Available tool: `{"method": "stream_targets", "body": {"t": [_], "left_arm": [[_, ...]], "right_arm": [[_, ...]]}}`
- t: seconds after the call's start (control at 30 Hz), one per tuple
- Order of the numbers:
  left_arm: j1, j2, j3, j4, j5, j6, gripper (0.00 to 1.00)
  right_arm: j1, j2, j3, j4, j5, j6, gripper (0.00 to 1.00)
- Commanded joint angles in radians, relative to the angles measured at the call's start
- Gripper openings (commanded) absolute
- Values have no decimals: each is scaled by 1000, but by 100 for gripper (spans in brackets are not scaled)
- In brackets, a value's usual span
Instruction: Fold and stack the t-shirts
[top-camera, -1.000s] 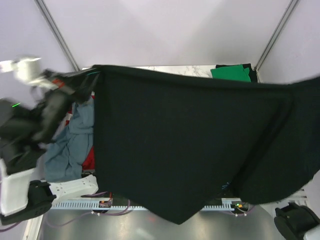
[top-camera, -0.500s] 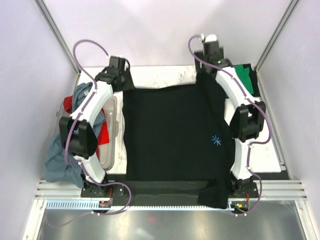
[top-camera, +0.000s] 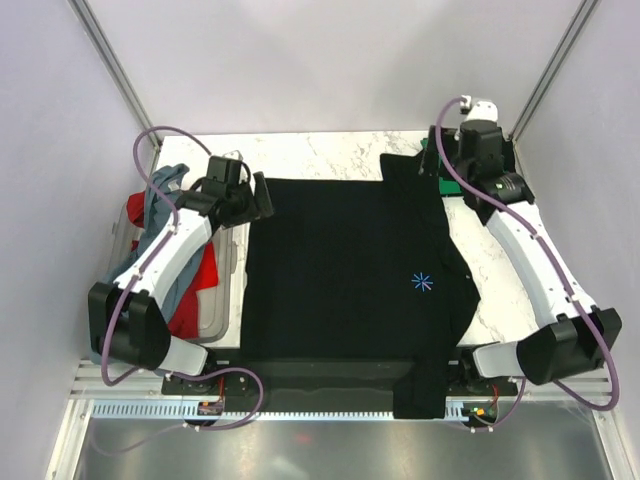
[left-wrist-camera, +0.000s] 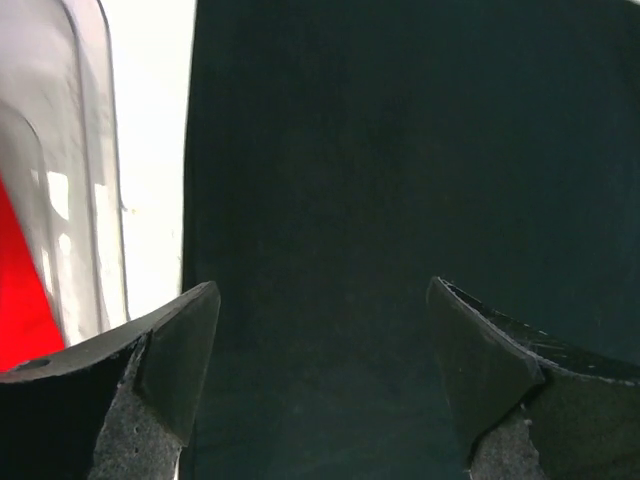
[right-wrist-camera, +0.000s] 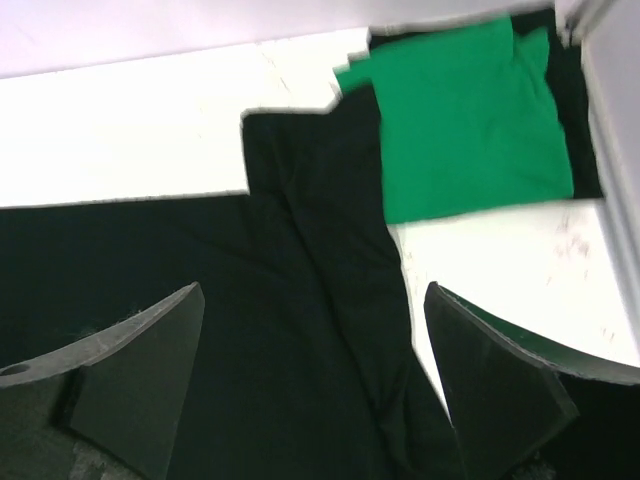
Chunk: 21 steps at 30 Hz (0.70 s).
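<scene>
— Where is the black t-shirt (top-camera: 340, 270)?
— Flat on the table (top-camera: 320, 150), not folded. The grey-blue shirt (top-camera: 160, 198) and red shirt (top-camera: 205, 275) wait at the bin (top-camera: 228, 290). The green shirt (right-wrist-camera: 460, 120) lies folded.
— The grippers?
— Left gripper (left-wrist-camera: 320, 380) and right gripper (right-wrist-camera: 315, 380): jaws apart, empty.

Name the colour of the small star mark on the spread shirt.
Light blue; the mark on the black t-shirt shows best in top external view.
</scene>
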Motion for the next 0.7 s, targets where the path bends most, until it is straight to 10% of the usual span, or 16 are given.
{"method": "stream_targets", "body": {"t": [0.0,0.27,0.67], "left_arm": [[-30,-65,-117,94,52,-62,90],[-55,-159,-372,191,75,-98,88],[-55,-260,-539,268,94,-128,87]], "right_arm": [[-51,2,-194,-33,-84,122,98],[-160,62,-350,-16,-170,127,59],[-209,225,-413,68,-207,124,48]]}}
